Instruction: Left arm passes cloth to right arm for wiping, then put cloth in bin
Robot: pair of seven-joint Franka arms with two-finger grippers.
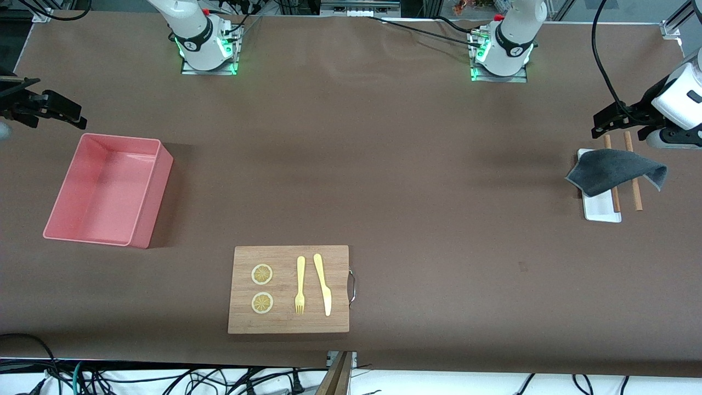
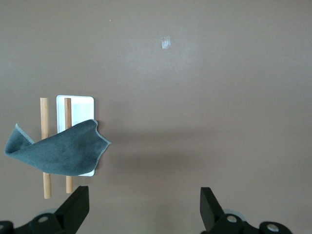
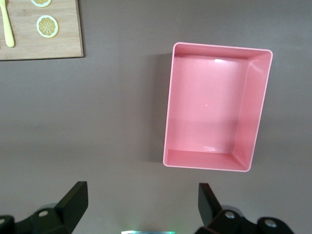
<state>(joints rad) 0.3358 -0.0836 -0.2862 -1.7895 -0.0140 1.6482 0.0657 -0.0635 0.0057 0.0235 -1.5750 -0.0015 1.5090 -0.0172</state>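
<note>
The left hand (image 1: 600,125) is up in the air at the left arm's end of the counter (image 1: 384,164), fingers spread wide and holding nothing, parked just above the spot where the cloth (image 1: 614,171) sits. That grey cloth is draped over a small white tray (image 1: 602,211) and two wooden sticks (image 1: 636,192), so it's propped up a bit instead of lying flat, which I'd guess makes it easier to pinch a fold. The right hand (image 1: 60,112) is also spread and empty, hovering over the counter next to the pink bin (image 1: 109,189) at the right arm's end, basically waiting for the handoff. The bin has nothing in it. Nearer the front camera there's a wooden cutting board (image 1: 289,289) with two lemon slices (image 1: 262,274), a fork (image 1: 300,285) and a knife (image 1: 323,284). Looks like nothing has kicked off yet; grabbing the cloth comes first.
</note>
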